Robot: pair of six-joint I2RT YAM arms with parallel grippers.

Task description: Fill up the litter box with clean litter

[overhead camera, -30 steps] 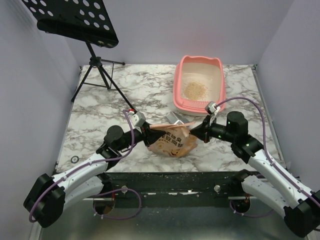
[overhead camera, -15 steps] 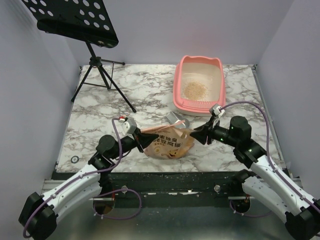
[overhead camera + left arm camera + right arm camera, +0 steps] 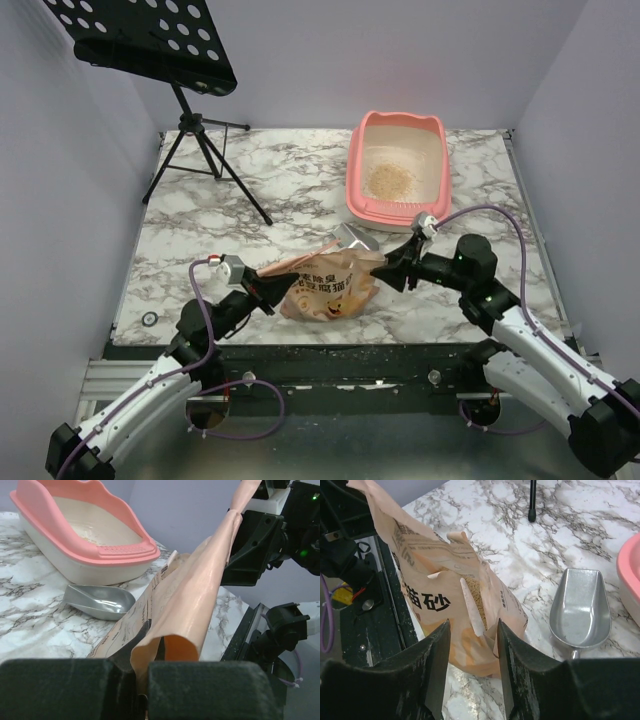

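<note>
My left claw (image 3: pixel 262 290) is pressed together on one edge of the paper bag (image 3: pixel 325 288). It pinches the paper tight. My right claw (image 3: pixel 392 270) is at the other edge of the bag. Its two fingers stand a little apart with a fold of paper between them. I cannot tell if it really grips the fold. The top of the bag is stretched between my two claws, so the bag's mouth is pulled long and thin.

The litter box (image 3: pixel 372 213) sits at the far side of the bench (image 3: pixel 300 180), well apart from the bag. The clean litter (image 3: pixel 387 180) in it is only one small pile in the middle. Most of the pale floor around the pile is bare. So I think the job is just begun.

My right wrist camera shows more tan grains down inside the bag. The metal scoop (image 3: pixel 352 238) lies on the bench between the bag and the box, and it looks empty. I think a lot more litter must go into the box before it is full.
</note>
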